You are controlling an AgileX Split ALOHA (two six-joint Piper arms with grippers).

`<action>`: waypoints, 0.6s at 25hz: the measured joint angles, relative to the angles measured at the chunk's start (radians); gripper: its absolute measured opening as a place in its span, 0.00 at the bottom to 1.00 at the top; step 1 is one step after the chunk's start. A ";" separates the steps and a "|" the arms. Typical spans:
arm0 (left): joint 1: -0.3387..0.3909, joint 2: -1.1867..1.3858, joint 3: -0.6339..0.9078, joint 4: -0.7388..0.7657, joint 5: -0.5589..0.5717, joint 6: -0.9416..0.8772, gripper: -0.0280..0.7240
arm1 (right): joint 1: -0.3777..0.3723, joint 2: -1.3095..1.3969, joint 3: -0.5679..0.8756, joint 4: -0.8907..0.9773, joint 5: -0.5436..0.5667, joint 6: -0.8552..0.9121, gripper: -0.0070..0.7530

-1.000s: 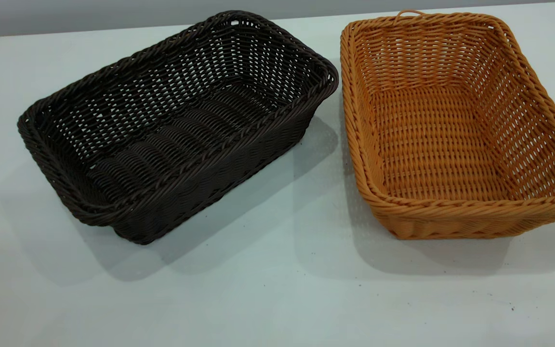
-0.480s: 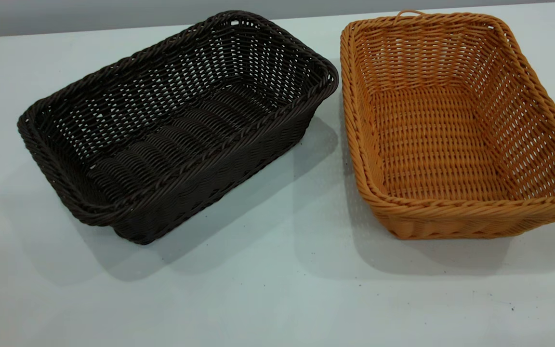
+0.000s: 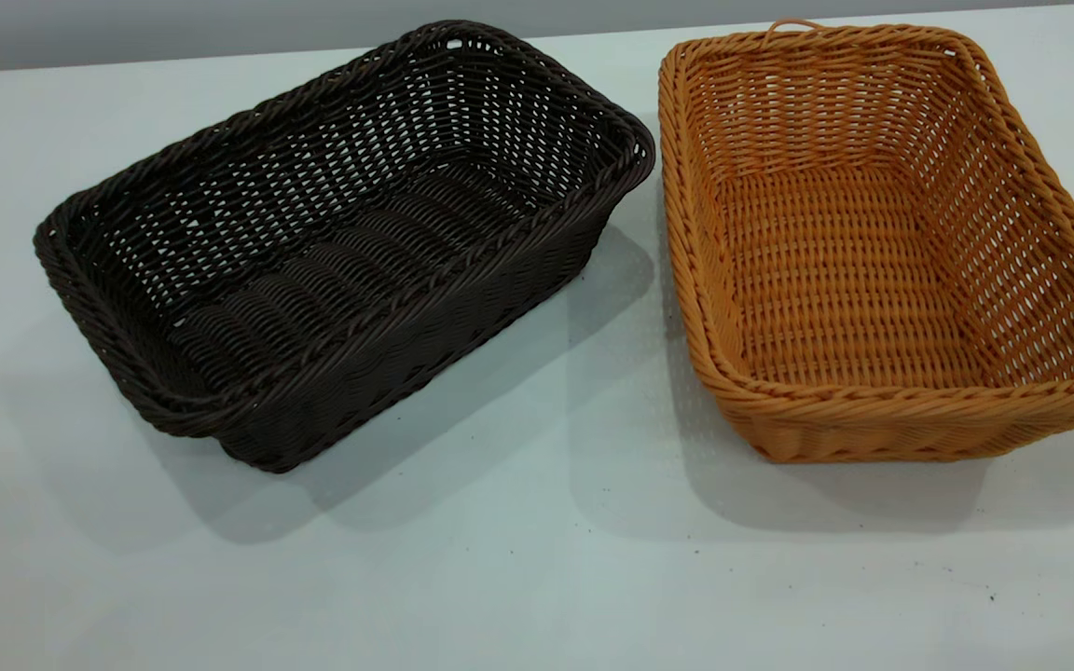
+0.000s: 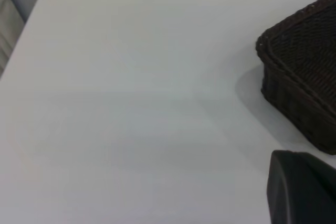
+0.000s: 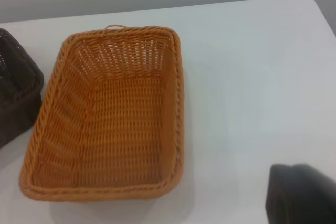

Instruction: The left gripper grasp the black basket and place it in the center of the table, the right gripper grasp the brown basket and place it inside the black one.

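Observation:
The black basket (image 3: 341,242) stands empty on the white table (image 3: 537,578) at the left, turned at an angle. The brown basket (image 3: 882,242) stands empty beside it at the right, its small loop at the far short end. A narrow gap parts the two near the black basket's right corner. Neither arm shows in the exterior view. In the left wrist view a corner of the black basket (image 4: 304,87) shows, with a dark part of the left gripper (image 4: 302,187) at the frame's corner. The right wrist view shows the whole brown basket (image 5: 110,119) and a dark part of the right gripper (image 5: 302,195).
The table's far edge (image 3: 220,58) meets a grey wall. The right wrist view shows the table's rounded corner (image 5: 315,1) beyond the brown basket. A few dark specks lie on the table in front of the baskets.

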 joint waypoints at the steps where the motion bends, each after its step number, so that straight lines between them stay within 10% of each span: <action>1: 0.000 0.000 0.000 -0.004 0.000 0.000 0.04 | 0.000 0.000 0.000 0.009 0.000 0.007 0.01; 15: 0.000 0.000 -0.010 -0.166 -0.044 0.165 0.04 | 0.000 0.019 -0.006 0.082 -0.003 -0.003 0.14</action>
